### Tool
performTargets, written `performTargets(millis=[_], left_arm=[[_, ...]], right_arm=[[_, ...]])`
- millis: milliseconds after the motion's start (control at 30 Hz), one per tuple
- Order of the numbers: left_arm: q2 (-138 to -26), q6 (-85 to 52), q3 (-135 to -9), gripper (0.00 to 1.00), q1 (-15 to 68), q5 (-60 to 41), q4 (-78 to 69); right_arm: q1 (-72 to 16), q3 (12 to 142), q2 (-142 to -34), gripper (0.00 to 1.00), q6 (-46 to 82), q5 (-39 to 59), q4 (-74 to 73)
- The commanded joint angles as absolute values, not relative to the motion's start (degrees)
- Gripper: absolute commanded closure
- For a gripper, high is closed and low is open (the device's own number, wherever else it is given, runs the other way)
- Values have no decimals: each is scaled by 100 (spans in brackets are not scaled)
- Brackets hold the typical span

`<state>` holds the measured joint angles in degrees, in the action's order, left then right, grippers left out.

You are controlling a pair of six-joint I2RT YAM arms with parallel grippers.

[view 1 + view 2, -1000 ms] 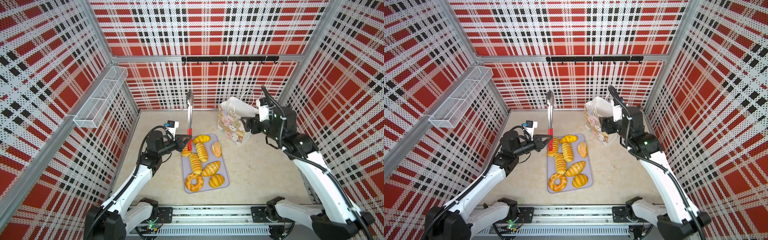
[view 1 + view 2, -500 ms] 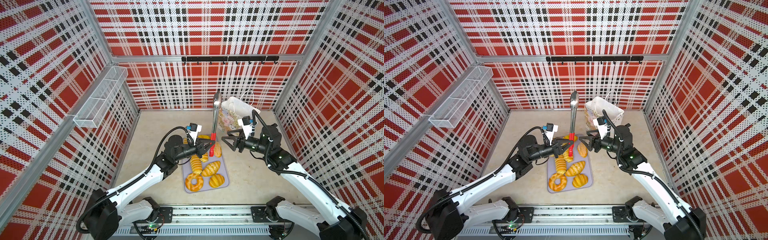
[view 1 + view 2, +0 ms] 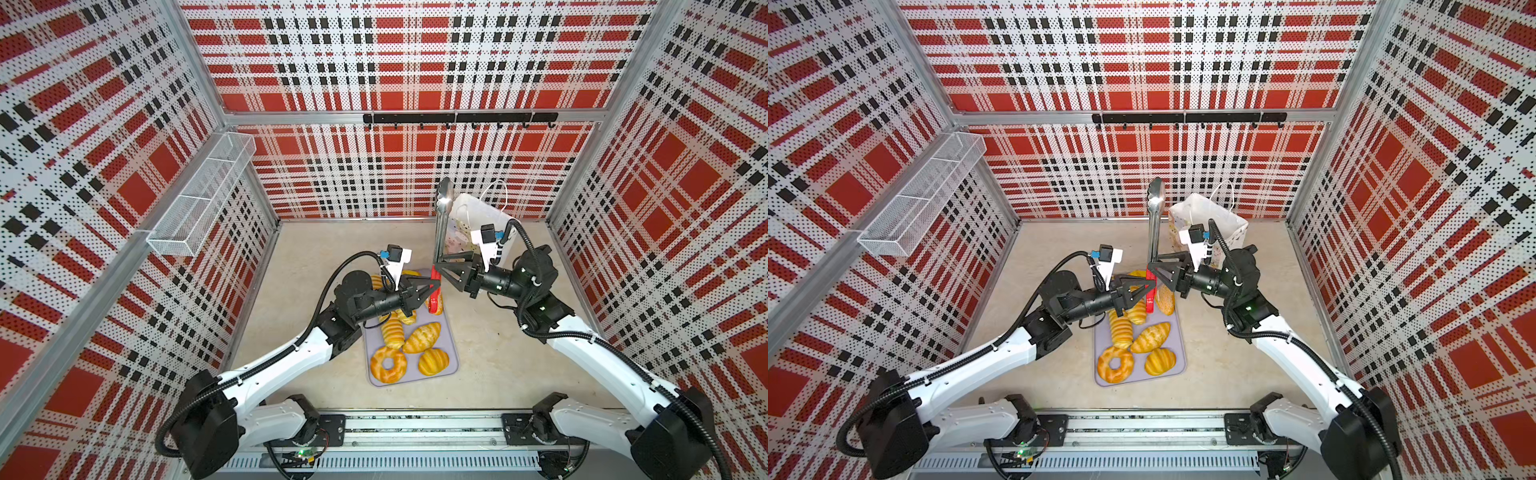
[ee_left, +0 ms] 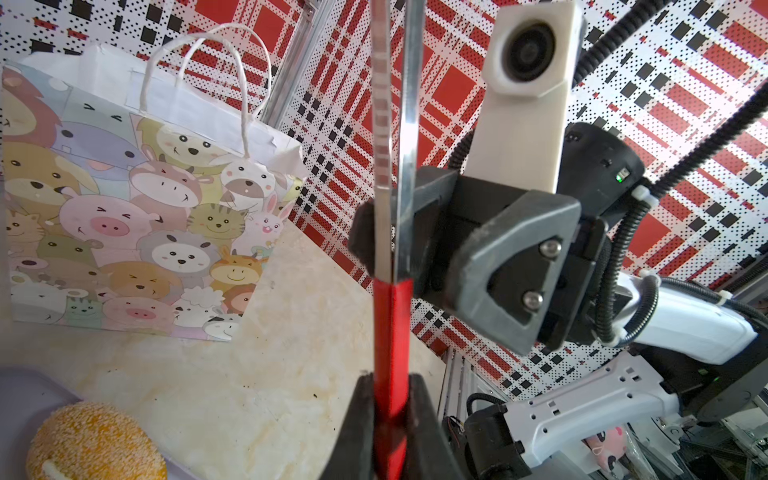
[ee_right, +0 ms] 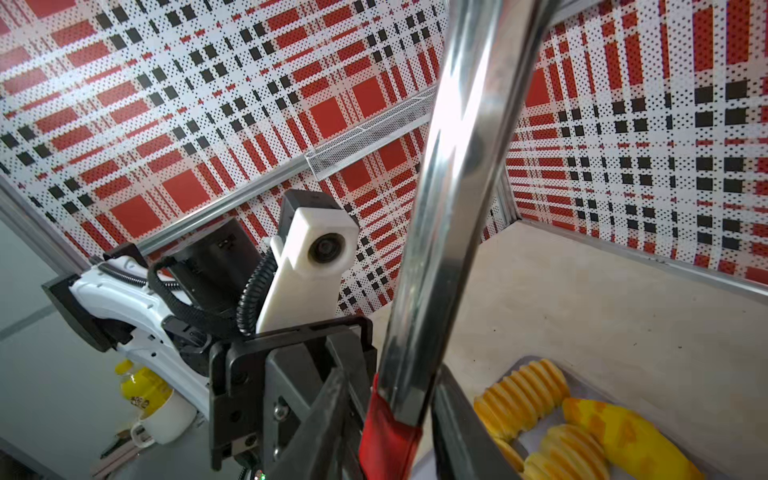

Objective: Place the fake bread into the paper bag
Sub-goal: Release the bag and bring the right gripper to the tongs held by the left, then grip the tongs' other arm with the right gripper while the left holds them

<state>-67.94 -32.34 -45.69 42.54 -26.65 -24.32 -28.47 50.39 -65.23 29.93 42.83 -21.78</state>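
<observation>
While the tongs (image 3: 440, 232) stand almost upright between my two arms, my left fingers (image 3: 433, 289) are clamped on their red-sleeved hinge end, which points down toward the tray (image 3: 454, 365). My right fingers (image 3: 439, 268) straddle the bare steel shaft just above that red sleeve, one finger close on each side. They are still closing and do not pinch it yet.

The fake bread (image 3: 422, 337) lies on the lavender tray, below both pairs of fingers and spreading from under them toward the front rail. The paper bag (image 3: 484, 214) stands open-mouthed at the back of the bench (image 3: 507, 357), behind my right fingers and on my right arm's side. It is well apart from my left arm.

What matters is the tongs' long axis: it runs straight up, with the scoop tips high by the bag's rim and facing away from the bread. I read this as a handover to my right arm, the one nearer the bag. My left fingers should let go only once the right hold is firm, or the tongs will drop onto the rolls. After that, I judge, the tips must swing round to point down before any roll can be taken.
</observation>
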Motion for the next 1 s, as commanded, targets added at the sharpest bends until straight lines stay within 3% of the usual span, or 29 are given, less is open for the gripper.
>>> performTargets(millis=[0, 200, 300, 367, 467, 633, 800, 967], left_arm=[[-6805, -3151, -4703, 100, 4298, -2881, -2926], [-6845, -3178, -4666, 99, 4297, -3393, -3330], [-6821, -3138, -4651, 96, 4276, -3448, -3331], [-6741, -3177, -4589, 87, 4191, -3419, -3339], [-6522, -3369, -4389, 68, 3948, -3595, -3514], [-5935, -3597, -4112, 49, 3206, -3820, -3533], [-6096, -3545, -4623, 42, 2802, -4233, -3476], [-6576, -3430, -5116, 42, 2795, -4250, -3480]], right_arm=[[-2917, 4991, -6624, 71, 3111, 4544, -2759], [-3026, 5061, -6901, 79, 3129, 4899, -3188], [-3039, 5120, -7004, 92, 3341, 5040, -3340], [-3040, 5193, -7005, 100, 3217, 4942, -3155], [-3039, 5340, -7007, 100, 2779, 4840, -2738], [-3032, 5564, -7007, 100, 2566, 4725, -2293], [-3034, 5828, -7257, 100, 2499, 5190, -2008], [-3037, 5757, -7330, 100, 2627, 5499, -2223]])
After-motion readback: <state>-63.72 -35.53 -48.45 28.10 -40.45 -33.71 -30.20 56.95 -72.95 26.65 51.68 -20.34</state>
